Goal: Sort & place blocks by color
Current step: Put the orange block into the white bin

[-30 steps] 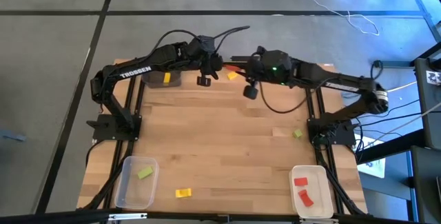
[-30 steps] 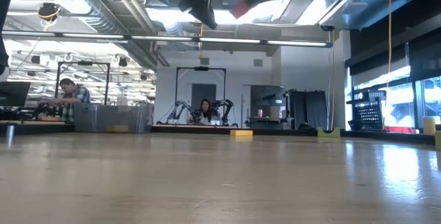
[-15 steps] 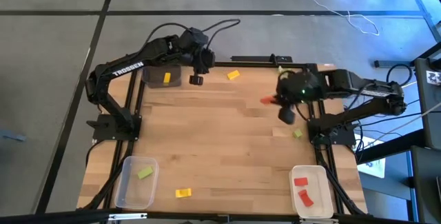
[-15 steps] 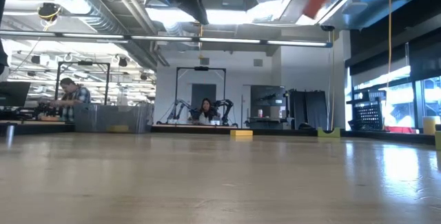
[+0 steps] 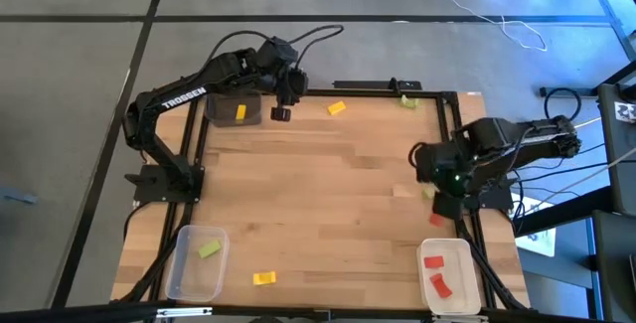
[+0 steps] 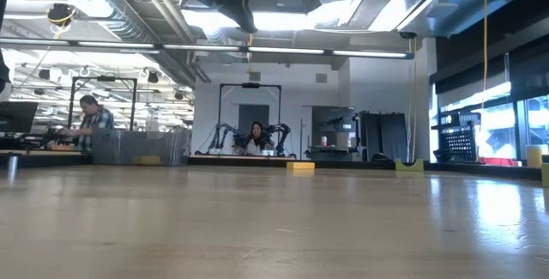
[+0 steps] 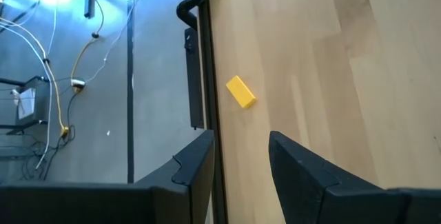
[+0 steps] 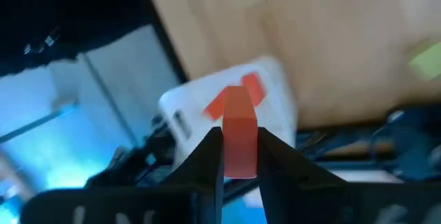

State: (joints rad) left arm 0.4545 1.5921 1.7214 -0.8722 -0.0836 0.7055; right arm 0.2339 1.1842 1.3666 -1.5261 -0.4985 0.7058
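The right claw (image 8: 239,156) holds a red block (image 8: 238,134) between its two dark fingers; the block stands up from the fingertips. Seen from above, this claw (image 5: 444,204) is at the right edge of the worktop (image 5: 328,204), between the middle of that edge and the white bin (image 5: 447,279) at the near right corner. Two red blocks (image 5: 435,273) already lie in that white bin. A light green block (image 5: 428,192) lies on the wood just beside the right claw.

The left claw (image 7: 238,158) is empty, and its fingers stand apart with a moderate gap. It hovers at the far left part of the worktop (image 5: 282,114), near the dark bin (image 5: 236,111) at the far left corner, which has one yellow block (image 5: 239,112) inside. Another yellow block (image 5: 336,107) lies on the wood near the far edge, not far from the left claw. A second light green block (image 5: 407,101) sits at the far edge more to the right.

At the near left corner a clear bin (image 5: 195,261) contains one light green block (image 5: 208,249). A yellow block (image 5: 263,278) lies on the worktop just beside this bin.
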